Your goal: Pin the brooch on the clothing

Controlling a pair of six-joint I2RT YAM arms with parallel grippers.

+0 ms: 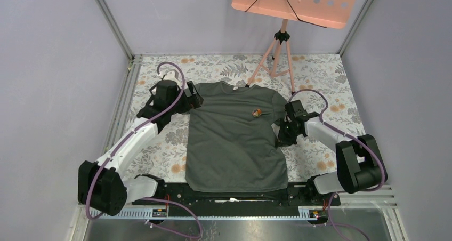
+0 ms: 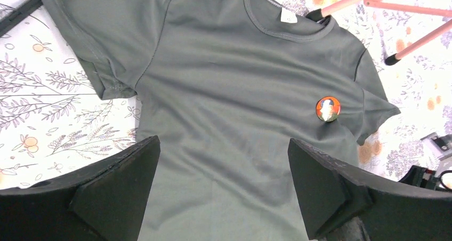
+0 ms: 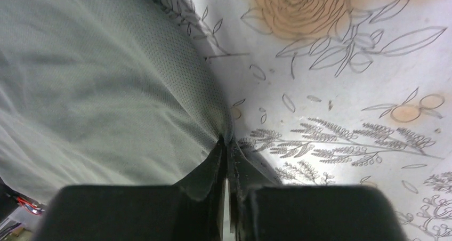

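While your left gripper [image 2: 223, 143] hangs wide open and empty above the dark grey-green short-sleeved T-shirt [image 1: 234, 150], near its sleeve on your left side, your right gripper [image 3: 228, 145] is pinched closed on the T-shirt's side edge just below the opposite sleeve. The small round orange-brown brooch [image 2: 328, 109] with its dark rim sits on the chest, toward the right arm's side, between the collar and the right gripper. You see the T-shirt spread flat on the floral-printed worktop [image 1: 320, 81], collar away from the arm bases. A salmon-pink perforated music stand [image 1: 296, 3] rises at the far edge. One black-tipped foot [image 2: 315, 15] of its tripod sits right at the shoulder beside the collar; whether it touches the cloth is unclear.
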